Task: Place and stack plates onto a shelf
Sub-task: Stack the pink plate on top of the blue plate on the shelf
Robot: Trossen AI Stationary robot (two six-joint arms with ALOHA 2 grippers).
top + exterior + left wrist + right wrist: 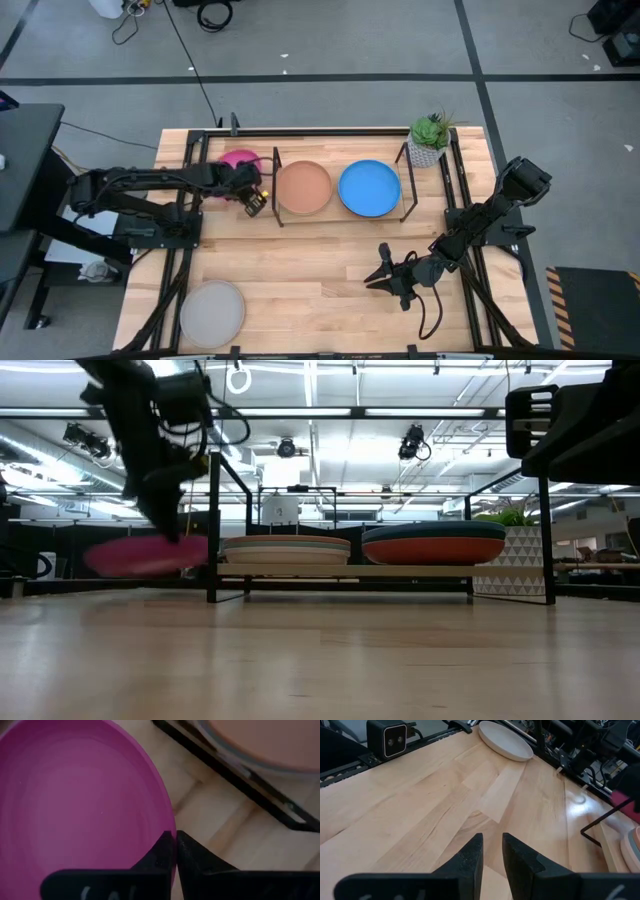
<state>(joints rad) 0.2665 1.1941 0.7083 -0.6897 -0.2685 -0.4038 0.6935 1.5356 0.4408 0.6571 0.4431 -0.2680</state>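
My left gripper (250, 194) is shut on the magenta plate (238, 160), just left of the shelf (276, 215). In the low view the plate (145, 553) is level and above the table. The shelf holds two stacks, one topped by the tan plate (303, 187) and one by the blue plate (369, 187). The grey plate (212, 312) lies flat on the table at the near left. My right gripper (380, 270) is empty, low over the table's near right, its fingers a narrow gap apart (492, 842). My left gripper pinches the magenta plate's rim (167, 827) between its two fingers, on the plate's near side toward the shelf. The fingers (160, 852) come slanting down from above. The plate is lifted clear of the table and about level.
A small potted green plant (430, 140) stands at the shelf's far right end. The shelf's black upright rods (213, 525) stand between the magenta plate and the left stack (285, 548). A camera box (390, 740) sits at the table's edge near the grey plate (505, 740).
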